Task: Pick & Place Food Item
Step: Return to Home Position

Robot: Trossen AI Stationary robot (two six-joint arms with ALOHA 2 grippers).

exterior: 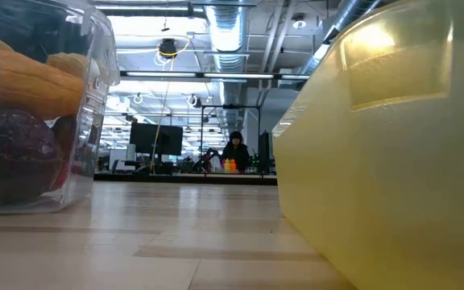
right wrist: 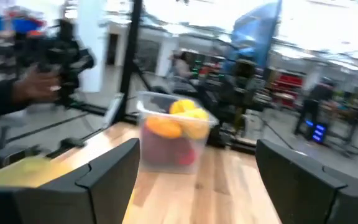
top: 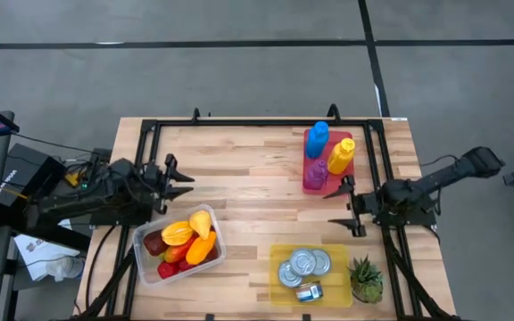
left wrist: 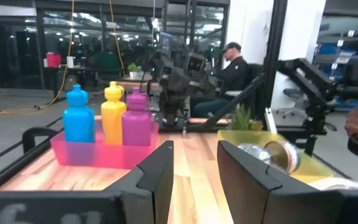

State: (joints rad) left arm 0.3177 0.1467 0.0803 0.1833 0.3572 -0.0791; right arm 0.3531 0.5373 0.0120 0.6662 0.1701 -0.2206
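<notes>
A clear plastic bin (top: 178,243) stands near the table's front left, holding yellow, orange and red food pieces (top: 188,234). In the right wrist view the bin (right wrist: 173,134) stands ahead on the wood. My left gripper (top: 184,178) hovers just beyond the bin's far side, pointing level toward the table's right. Its fingers (left wrist: 194,152) are a narrow gap apart with nothing between them. My right gripper (top: 339,207) hovers right of centre, pointing level toward the left. It (right wrist: 194,162) is wide open and holds nothing.
A pink tray (top: 328,159) with blue, yellow and purple bottles stands at the far right. A yellow tray (top: 310,272) with several cans and a small potted plant (top: 365,278) stand at the front right. A black frame (top: 239,125) rims the table. People sit beyond it (left wrist: 235,62).
</notes>
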